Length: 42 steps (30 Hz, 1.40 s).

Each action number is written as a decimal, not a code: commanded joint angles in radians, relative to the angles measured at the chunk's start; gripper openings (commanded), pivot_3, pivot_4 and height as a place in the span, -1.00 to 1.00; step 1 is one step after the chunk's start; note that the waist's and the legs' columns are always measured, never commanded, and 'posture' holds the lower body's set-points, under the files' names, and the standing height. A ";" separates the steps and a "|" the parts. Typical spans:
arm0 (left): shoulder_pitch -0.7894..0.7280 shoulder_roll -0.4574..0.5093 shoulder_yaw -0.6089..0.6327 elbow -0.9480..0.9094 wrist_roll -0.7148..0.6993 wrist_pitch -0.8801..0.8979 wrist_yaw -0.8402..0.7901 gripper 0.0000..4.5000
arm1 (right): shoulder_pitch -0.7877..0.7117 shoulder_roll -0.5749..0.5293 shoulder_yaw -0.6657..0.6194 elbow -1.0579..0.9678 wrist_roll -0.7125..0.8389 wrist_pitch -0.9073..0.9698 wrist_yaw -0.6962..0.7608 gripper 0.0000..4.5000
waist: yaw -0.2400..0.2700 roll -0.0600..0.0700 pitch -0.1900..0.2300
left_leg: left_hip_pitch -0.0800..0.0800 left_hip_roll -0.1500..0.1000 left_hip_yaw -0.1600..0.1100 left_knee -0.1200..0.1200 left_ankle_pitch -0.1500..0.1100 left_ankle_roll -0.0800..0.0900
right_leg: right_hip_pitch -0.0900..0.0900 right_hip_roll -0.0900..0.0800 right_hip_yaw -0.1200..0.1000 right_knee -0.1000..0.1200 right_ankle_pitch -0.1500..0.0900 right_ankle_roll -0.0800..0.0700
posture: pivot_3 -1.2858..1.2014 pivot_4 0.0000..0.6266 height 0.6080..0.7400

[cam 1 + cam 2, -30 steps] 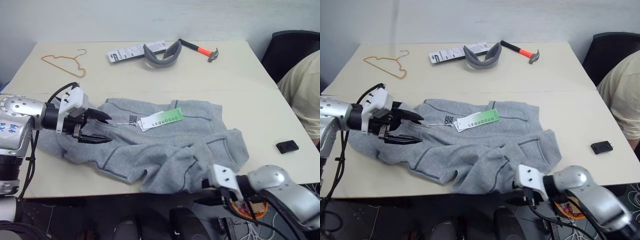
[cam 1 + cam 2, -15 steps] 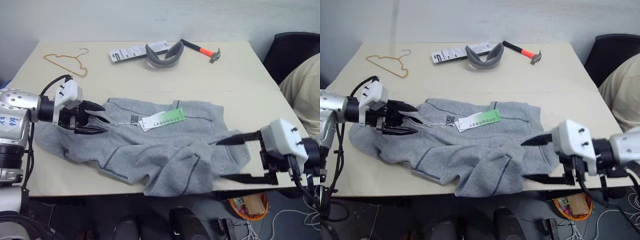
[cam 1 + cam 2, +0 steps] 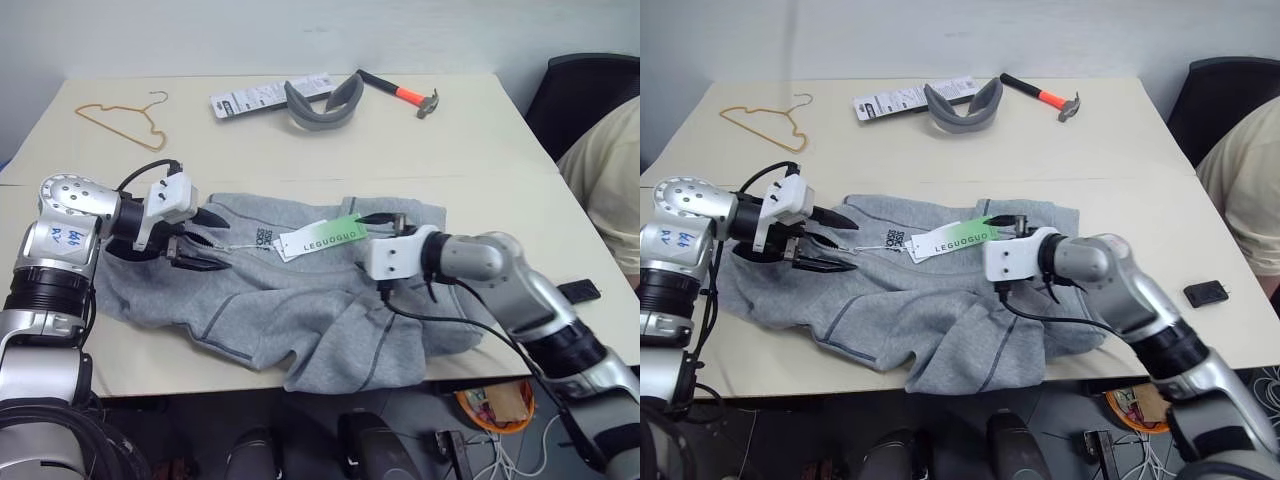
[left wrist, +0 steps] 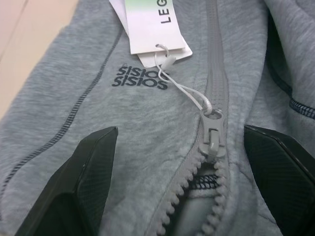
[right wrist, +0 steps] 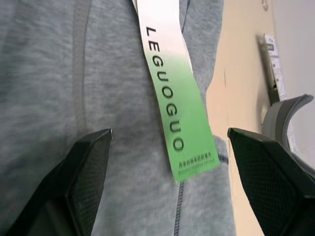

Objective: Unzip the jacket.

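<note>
The light grey jacket (image 3: pixel 300 310) lies crumpled across the middle of the table, part of it hanging over the front edge. A white and green hang tag (image 3: pixel 322 238) lies on its chest. My left gripper (image 3: pixel 205 245) is open just over the fabric at the jacket's left. In the left wrist view the zipper slider (image 4: pixel 212 140) sits between its fingertips (image 4: pixel 98 147), untouched, and the teeth stand apart on the near side of it. My right gripper (image 5: pixel 170 132) is open over the jacket's middle and points at the tag, holding nothing.
At the table's far side lie a hammer (image 3: pixel 400 98), a grey padded band (image 3: pixel 325 108), a printed card (image 3: pixel 255 98) and a wire hanger (image 3: pixel 125 120). A small black object (image 3: pixel 578 291) lies at the right. A person in beige (image 3: pixel 610 170) sits at the right edge before a black chair (image 3: pixel 585 90).
My right arm has swung up from below the table's front edge to over the jacket beside the tag, its jaws spread wider. The left gripper has edged toward the zipper.
</note>
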 commanded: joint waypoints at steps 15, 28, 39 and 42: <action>-0.031 0.005 0.038 0.049 0.015 -0.040 -0.025 0.84 | -0.116 0.196 0.032 0.252 -0.184 -0.188 -0.143 0.74 | -0.027 0.000 0.000 | 0.001 0.001 -0.001 0.002 0.001 -0.001 | 0.000 0.000 -0.001 0.004 0.000 0.000 | 0.03 -0.52 1.00; 0.041 0.031 0.080 -0.038 -0.004 0.002 -0.011 0.84 | -0.136 0.402 0.015 0.364 -0.158 -0.126 -0.210 0.74 | -0.047 0.000 0.000 | 0.001 0.002 -0.002 0.001 0.001 -0.002 | 0.000 0.001 -0.002 0.005 0.000 0.000 | 0.03 -0.52 1.00; 0.074 0.022 0.070 0.005 0.030 -0.017 0.020 0.84 | -0.163 0.478 -0.070 0.479 -0.043 -0.133 -0.266 -0.47 | -0.060 0.000 0.000 | 0.001 0.001 -0.005 0.001 0.002 -0.002 | 0.002 0.000 -0.003 0.005 0.000 0.000 | 0.03 -0.52 1.00; 0.069 0.012 0.060 0.075 0.053 -0.046 0.043 0.84 | -0.137 0.488 -0.082 0.441 0.000 -0.108 -0.230 -0.94 | -0.062 0.000 0.000 | 0.001 0.001 -0.005 0.000 0.002 -0.002 | 0.003 0.000 -0.003 0.005 0.000 0.000 | 0.03 -0.52 1.00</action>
